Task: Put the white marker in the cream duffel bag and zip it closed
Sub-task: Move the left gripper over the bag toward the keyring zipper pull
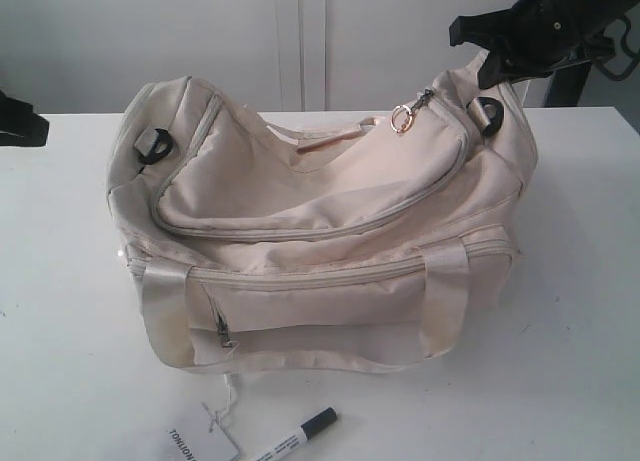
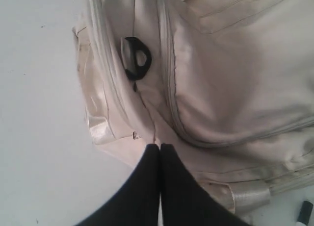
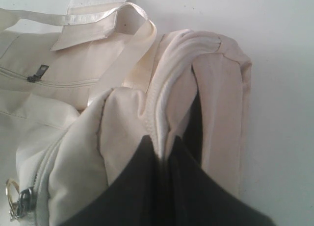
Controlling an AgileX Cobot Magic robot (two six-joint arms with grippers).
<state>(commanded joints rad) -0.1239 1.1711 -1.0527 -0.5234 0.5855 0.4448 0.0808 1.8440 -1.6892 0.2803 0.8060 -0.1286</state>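
White surface (image 1: 570,311). Exterior: cream duffel bag (image 1: 340,306) sat mid-surface, top zipper (image 1: 300,235) looked shut, ring pull (image 1: 403,117) at its right end. On the surface just in front lay the white marker (image 1: 298,436) beside a paper tag (image 1: 205,443), long axis diagonal, black cap aimed bagward and right. Likely nothing done: opening, insertion, zipping all left. Left wrist: left fingers (image 2: 142,187) pressed together, empty, by one bag end. Right wrist: right fingers (image 3: 142,187) pinched a fabric fold at the other end.

Both were plain matte black, nothing fancy: left gripper (image 2: 160,148) and right gripper (image 3: 161,147) each had two smooth fingers tapering to a point. Right arm (image 1: 545,26) looked black too, chunky angular brackets.
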